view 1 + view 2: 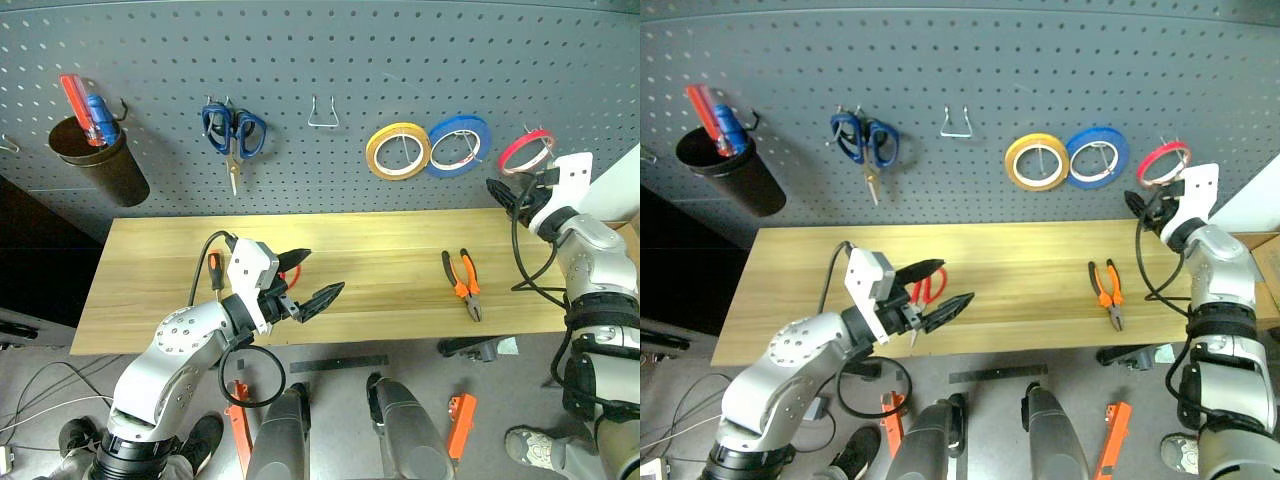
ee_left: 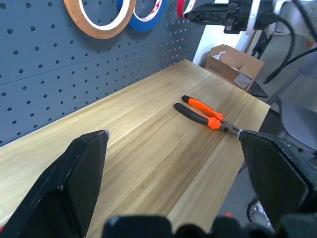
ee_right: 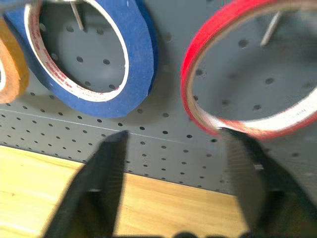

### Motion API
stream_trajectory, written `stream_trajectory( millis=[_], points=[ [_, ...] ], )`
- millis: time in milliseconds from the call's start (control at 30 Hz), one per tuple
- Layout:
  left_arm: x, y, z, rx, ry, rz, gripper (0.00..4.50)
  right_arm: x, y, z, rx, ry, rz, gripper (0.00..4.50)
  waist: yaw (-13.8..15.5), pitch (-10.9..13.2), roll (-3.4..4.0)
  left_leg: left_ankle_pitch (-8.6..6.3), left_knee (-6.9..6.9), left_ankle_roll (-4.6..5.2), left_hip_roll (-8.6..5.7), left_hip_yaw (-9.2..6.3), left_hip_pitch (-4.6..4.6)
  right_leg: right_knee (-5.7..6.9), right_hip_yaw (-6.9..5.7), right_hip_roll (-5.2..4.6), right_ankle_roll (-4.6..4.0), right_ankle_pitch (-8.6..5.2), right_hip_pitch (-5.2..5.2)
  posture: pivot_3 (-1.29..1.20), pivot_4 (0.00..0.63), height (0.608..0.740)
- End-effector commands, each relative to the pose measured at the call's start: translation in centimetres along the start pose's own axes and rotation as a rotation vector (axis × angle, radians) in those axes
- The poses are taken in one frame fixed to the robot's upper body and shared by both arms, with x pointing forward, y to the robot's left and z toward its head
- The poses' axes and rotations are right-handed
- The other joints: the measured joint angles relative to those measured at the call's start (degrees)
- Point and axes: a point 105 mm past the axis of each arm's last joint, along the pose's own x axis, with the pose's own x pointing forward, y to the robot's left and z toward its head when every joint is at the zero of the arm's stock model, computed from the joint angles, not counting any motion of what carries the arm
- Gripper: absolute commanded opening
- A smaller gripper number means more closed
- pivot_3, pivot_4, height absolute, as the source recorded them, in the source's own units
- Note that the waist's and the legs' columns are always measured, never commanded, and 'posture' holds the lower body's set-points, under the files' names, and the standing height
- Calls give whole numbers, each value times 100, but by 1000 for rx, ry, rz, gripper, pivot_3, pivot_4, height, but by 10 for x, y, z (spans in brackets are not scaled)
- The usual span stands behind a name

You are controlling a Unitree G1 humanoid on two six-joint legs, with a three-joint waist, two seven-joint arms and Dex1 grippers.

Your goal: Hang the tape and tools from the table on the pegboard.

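Dark grey perforated pegboard (image 1: 330,90) behind a long light-wood bench (image 1: 400,255), seen from the head camera. Hanging in a row near the board's right end: yellow tape roll (image 1: 397,150), blue tape roll (image 1: 458,144), then the thin red ring of tape (image 1: 526,151) on its metal hook. Further left, blue-handled scissors (image 1: 234,135) and a brown cup (image 1: 98,158) holding red and blue screwdrivers. Orange-and-black pliers (image 1: 462,283) lying near the bench's right end. Red-handled scissors (image 1: 927,286) and orange-handled screwdriver (image 1: 214,271) near the left end, by the left pincer (image 1: 315,280), fingers spread wide, empty. Right pincer (image 1: 508,197) just below the red ring.

Left wrist camera: pliers flat on bare wood beyond the spread black fingers (image 2: 74,178).

Right wrist camera: red ring hanging free just ahead, fingers parted, not pinching it.
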Motion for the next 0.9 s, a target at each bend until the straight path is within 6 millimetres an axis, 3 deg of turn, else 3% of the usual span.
stream_trajectory(
  millis=[33, 67, 167, 267, 333, 500, 633, 900],
  points=[
    [-2, -6, 11, 31, -44, -10, 4500, -17, -3, 19, -15, -51, -21, 4129, 4, 0, 0, 0, 0, 0, 0, -2, 0, 1, -2, 0, 0, 0, 0, -69, 288, 740],
    [-2, -6, 11, 30, -42, -10, 4500, -22, -1, 16, -19, -27, -18, 4452, 7, 0, 0, 0, 2, 0, 1, -5, 0, 2, -4, 1, 0, 0, 1, -69, 286, 740],
    [-6, -7, 3, 37, -2, -17, 4500, -47, 9, -17, -29, 198, -15, 4452, 51, -6, 6, 0, 0, 0, 1, -7, 0, 2, -4, 1, 0, -1, 1, -71, 285, 740],
    [-11, -7, -12, 49, 66, -25, 4500, -67, 34, -56, -66, 432, 41, 4452, 84, -17, 11, 0, -3, 0, 0, -8, -1, 0, -4, 0, 1, -1, -1, -83, 289, 740],
    [-13, -4, -23, 49, 102, -13, 4500, -72, 48, -72, -47, 517, 60, 4452, 53, -29, 14, 0, -1, 0, 1, -7, 1, -1, 3, 1, 7, -5, -2, -82, 290, 740],
    [-14, -3, -29, 37, 120, -10, 4500, -63, 47, -84, 22, 602, -32, 4452, -26, -33, 16, 22, 10, 29, 5, 9, 5, -8, 12, 3, 30, 21, -1, -75, 296, 740],
    [-16, -9, -31, 23, 125, -22, 4500, -54, 58, -90, 59, 659, -22, 4452, -56, -37, 11, 34, 12, 47, 9, 36, 3, -17, 16, 2, 24, 35, 1, -71, 301, 740],
    [-17, -12, -31, 16, 128, -28, 4500, -54, 67, -109, 80, 760, -38, 4452, -49, -39, 10, 35, 3, 48, 11, 34, -17, -22, 12, 3, 27, 35, -15, -69, 302, 740]
  ],
)
